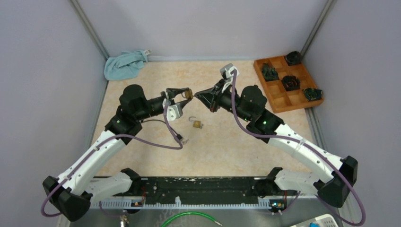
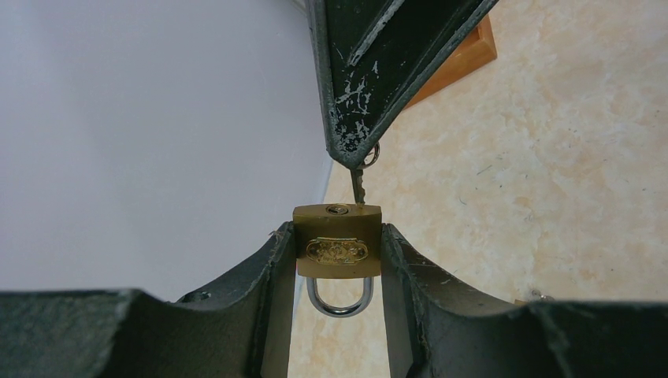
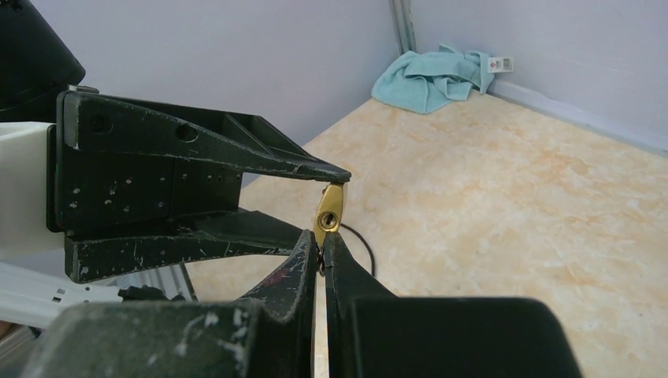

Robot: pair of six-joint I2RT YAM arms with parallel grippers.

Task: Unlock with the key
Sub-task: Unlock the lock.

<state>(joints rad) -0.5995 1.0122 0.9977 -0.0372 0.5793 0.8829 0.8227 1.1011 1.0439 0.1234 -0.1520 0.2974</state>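
Observation:
A small brass padlock (image 2: 337, 250) is clamped by its sides in my left gripper (image 2: 337, 236), held above the table with its steel shackle toward the wrist. Its keyhole (image 2: 337, 209) faces my right gripper (image 2: 352, 153). That gripper is shut on the key (image 2: 358, 189), whose thin blade sticks out of the fingertips. The blade tip touches the lock's face just right of the keyhole, not inside it. In the top view the left gripper (image 1: 182, 93) and right gripper (image 1: 198, 94) meet tip to tip at the padlock (image 1: 188, 94). From the right wrist, the padlock (image 3: 329, 213) shows beyond the right gripper (image 3: 321, 236).
A second padlock (image 1: 196, 124) with its shackle open lies on the table below the grippers, with a small metal piece (image 1: 184, 140) near it. A wooden compartment tray (image 1: 274, 90) holding dark objects sits at the back right. A blue cloth (image 1: 124, 65) lies in the back left corner.

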